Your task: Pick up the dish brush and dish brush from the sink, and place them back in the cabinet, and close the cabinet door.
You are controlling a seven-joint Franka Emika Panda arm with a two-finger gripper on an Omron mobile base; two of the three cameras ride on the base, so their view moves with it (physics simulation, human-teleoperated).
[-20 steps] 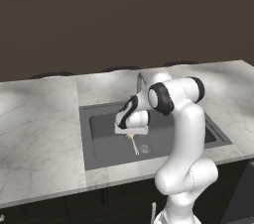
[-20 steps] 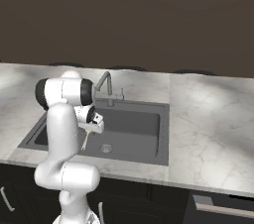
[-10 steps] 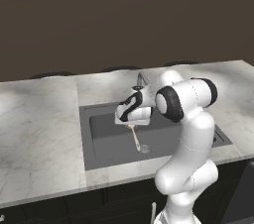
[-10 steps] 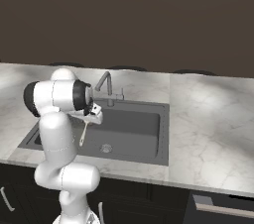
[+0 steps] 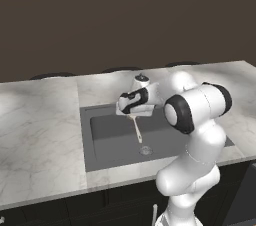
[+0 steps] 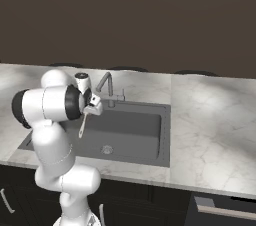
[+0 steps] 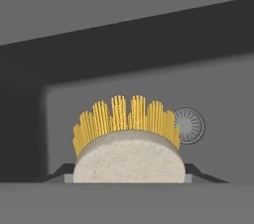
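The end effector (image 5: 134,113) grips the cream brush (image 7: 129,143) by its head, handle hanging down, raised over the sink (image 5: 107,137) near the faucet (image 6: 108,87), clear of the worktop (image 5: 40,120) for carrying.

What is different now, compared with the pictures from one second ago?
The gripper has risen from about the level of the sink's rim to a little above it, carrying the cream-headed dish brush, which now hangs above the drain. The arm's elbow swung back and lower. The grip on the brush is unchanged, and the faucet and marble counter are as they were.
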